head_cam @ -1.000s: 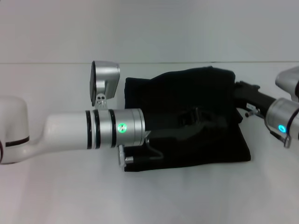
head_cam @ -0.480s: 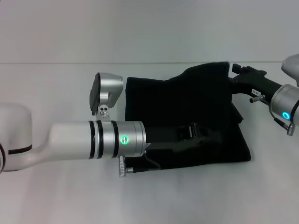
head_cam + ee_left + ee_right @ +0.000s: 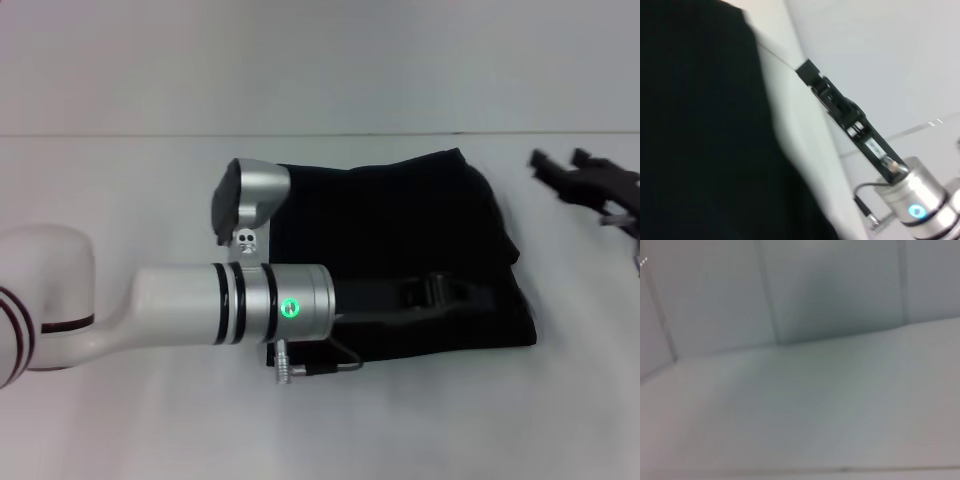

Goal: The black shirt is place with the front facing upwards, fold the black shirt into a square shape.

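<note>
The black shirt (image 3: pixel 400 220) lies folded into a rough rectangle on the white table (image 3: pixel 120 420); no lettering or label shows. My left arm reaches across its near half, and the left gripper (image 3: pixel 450 292) lies low over the shirt's near right part, black against black. My right gripper (image 3: pixel 558 160) is open and empty, off the shirt past its far right corner. In the left wrist view the shirt (image 3: pixel 700 125) fills one side and the right gripper (image 3: pixel 807 70) shows side-on beyond its edge. The right wrist view shows only bare table and wall.
The white table (image 3: pixel 500 420) runs wide on every side of the shirt. A pale wall (image 3: pixel 320 60) stands behind the table's far edge. The left arm's silver wrist joint (image 3: pixel 250 205) covers the shirt's left edge.
My right gripper has moved off the shirt's far right edge and drawn back to the right. The lifted edge has dropped flat. My left arm has sunk a little lower over the shirt.
</note>
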You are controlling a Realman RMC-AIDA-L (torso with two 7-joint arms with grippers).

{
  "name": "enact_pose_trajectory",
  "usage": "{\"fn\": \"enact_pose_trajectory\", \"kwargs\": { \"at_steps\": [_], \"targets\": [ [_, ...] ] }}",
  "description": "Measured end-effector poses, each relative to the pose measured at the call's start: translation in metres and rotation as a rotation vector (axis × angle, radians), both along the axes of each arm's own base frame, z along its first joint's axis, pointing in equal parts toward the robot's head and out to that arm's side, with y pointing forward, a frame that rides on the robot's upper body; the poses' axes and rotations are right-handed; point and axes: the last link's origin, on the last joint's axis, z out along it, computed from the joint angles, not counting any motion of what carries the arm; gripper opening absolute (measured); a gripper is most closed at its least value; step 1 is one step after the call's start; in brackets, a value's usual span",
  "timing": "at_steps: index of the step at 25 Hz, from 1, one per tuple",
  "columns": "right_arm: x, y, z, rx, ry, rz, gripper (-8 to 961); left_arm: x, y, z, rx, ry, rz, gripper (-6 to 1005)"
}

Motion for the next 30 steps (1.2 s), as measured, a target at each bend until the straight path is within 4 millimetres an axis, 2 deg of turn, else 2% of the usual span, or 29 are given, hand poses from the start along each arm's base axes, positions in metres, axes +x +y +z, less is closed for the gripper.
{"fn": "enact_pose_trajectory", "kwargs": {
  "at_steps": [5, 9, 13, 16, 17, 19, 24, 30],
  "targets": [
    [0.016, -0.026, 0.018, 0.113, 0.153, 0.010, 684, 0.007, -0.005, -0.002, -0.023, -0.027, -0.028, 236],
    [0.017, -0.040, 0.016, 0.089, 0.164, 0.067, 684, 0.007, -0.007, 0.012, -0.030, -0.087, -0.064, 388],
    [0.002, -0.053, -0.004, -0.065, 0.107, 0.201, 683, -0.014, 0.000, 0.042, 0.058, -0.137, -0.035, 474],
    [-0.010, -0.066, -0.023, -0.213, 0.032, 0.330, 683, -0.038, 0.006, 0.065, 0.118, -0.147, 0.051, 539],
    [-0.016, -0.072, -0.035, -0.298, -0.022, 0.396, 683, -0.046, 0.007, 0.071, 0.132, -0.141, 0.080, 560],
    [-0.017, -0.075, -0.041, -0.332, -0.048, 0.418, 683, -0.062, 0.008, 0.081, 0.150, -0.123, 0.123, 603],
    [-0.011, -0.076, -0.051, -0.373, -0.137, 0.411, 684, -0.083, 0.006, 0.093, 0.170, -0.098, 0.182, 828],
    [0.008, -0.074, -0.052, -0.369, -0.205, 0.309, 684, -0.089, 0.004, 0.095, 0.159, -0.085, 0.200, 969]
  ]
}}
